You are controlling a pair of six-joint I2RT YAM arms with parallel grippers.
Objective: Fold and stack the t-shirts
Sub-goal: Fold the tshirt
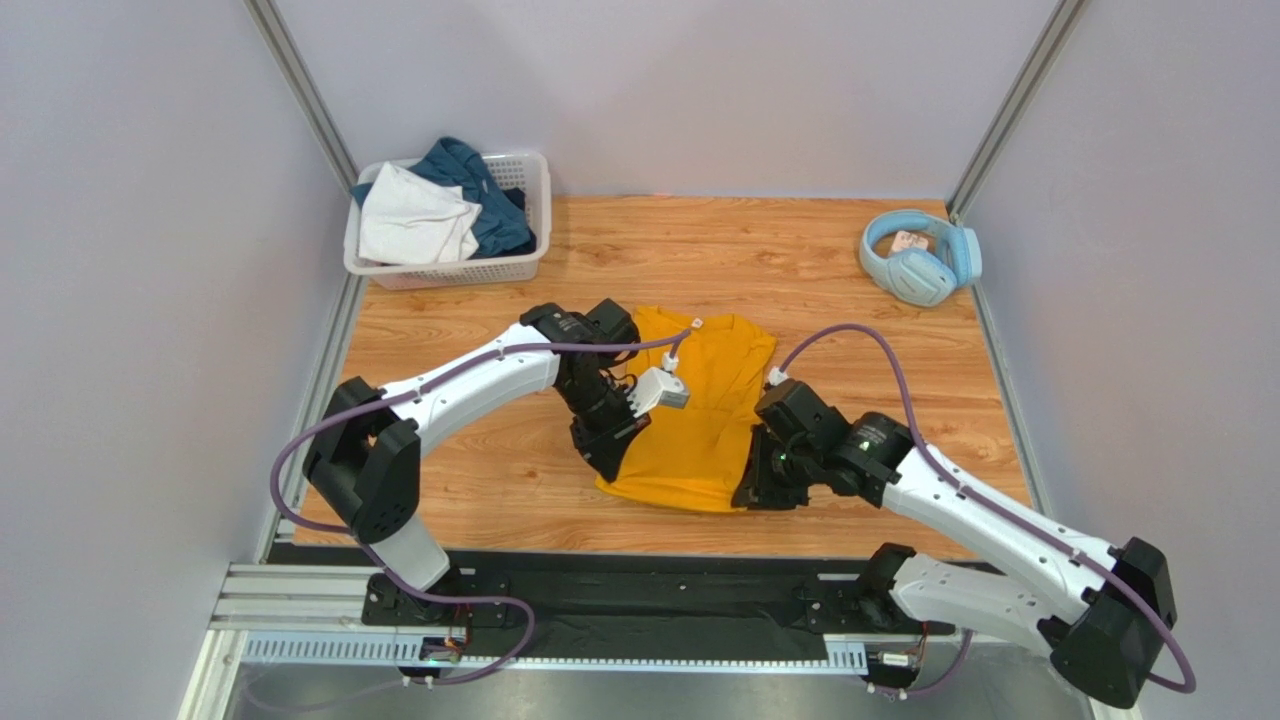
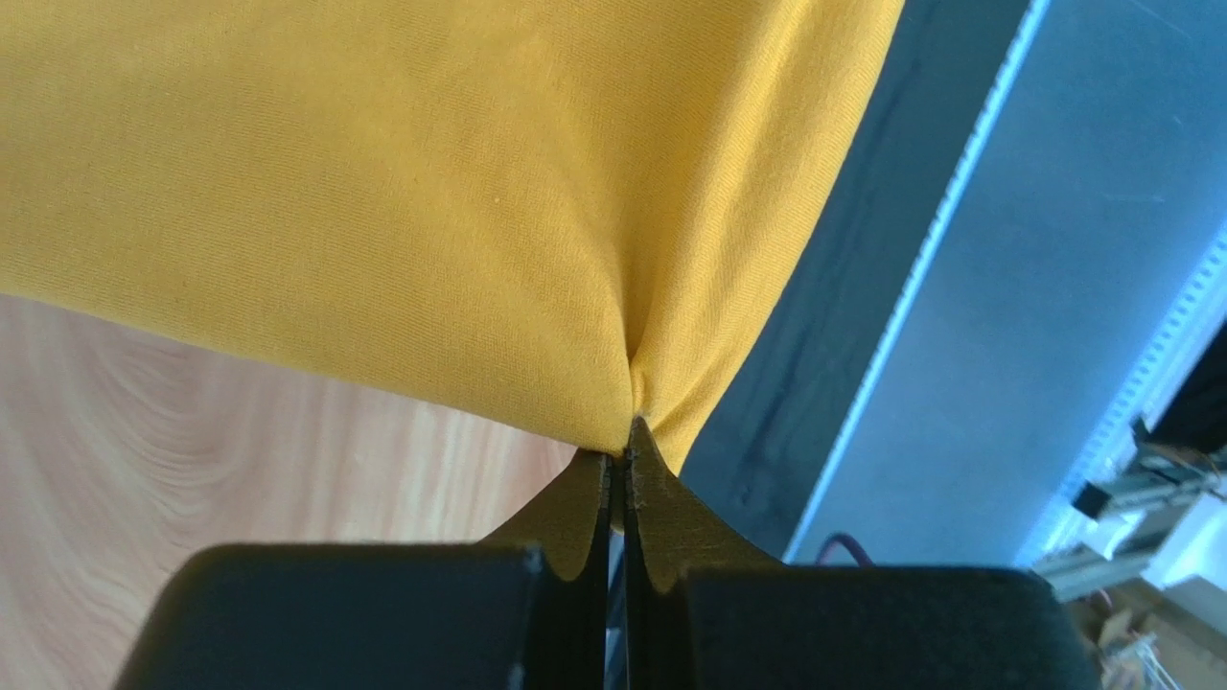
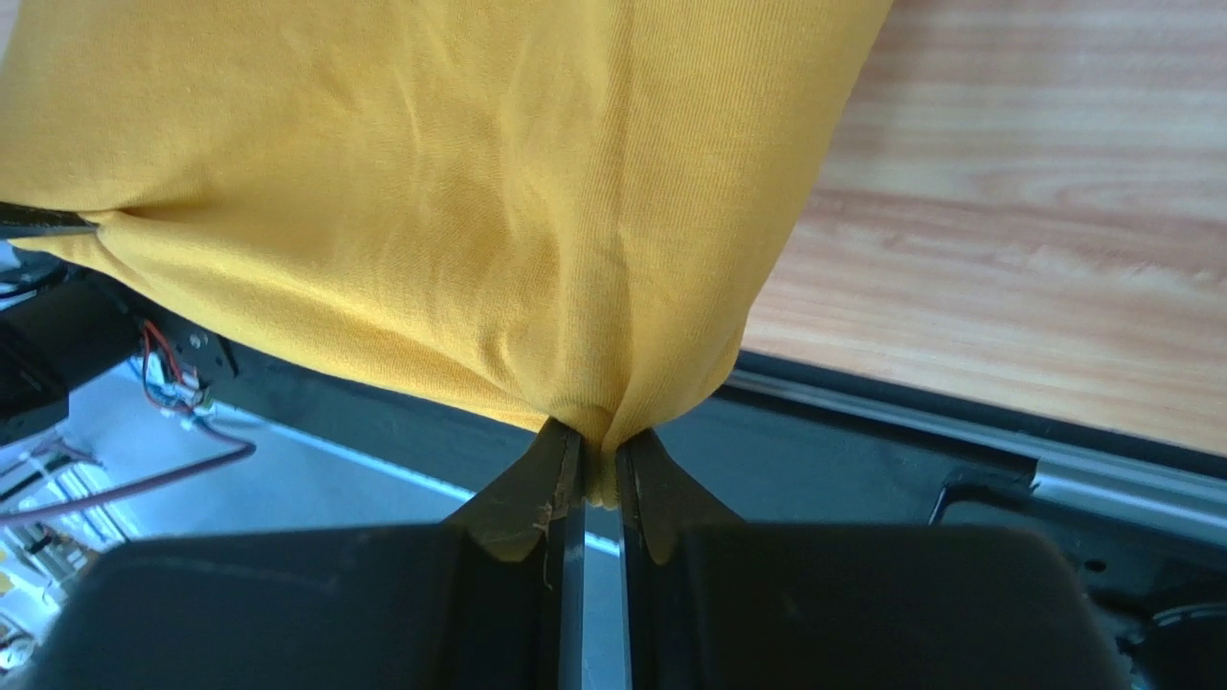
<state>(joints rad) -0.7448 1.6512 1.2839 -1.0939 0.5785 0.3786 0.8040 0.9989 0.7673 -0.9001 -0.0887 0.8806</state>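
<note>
While the basket [image 1: 451, 275] holds a white shirt [image 1: 413, 222] and a teal garment [image 1: 496, 210], I see both jaws pinching the yellow shirt [image 1: 706, 435]. Wooden bench [image 1: 842, 300], grey walls [image 1: 676, 90].

The t-shirt [image 1: 703, 413] lies on the table [image 1: 496, 483], a basket [image 1: 451, 275] of garments [image 1: 428, 218] behind-left, headphones [image 1: 920, 258] behind-right.

Basket [image 1: 451, 273] blocking far-left corner, headphones [image 1: 917, 263] far-right, open tabletop [image 1: 721, 248] between, yellow t-shirt [image 1: 706, 435] covering centre
</note>
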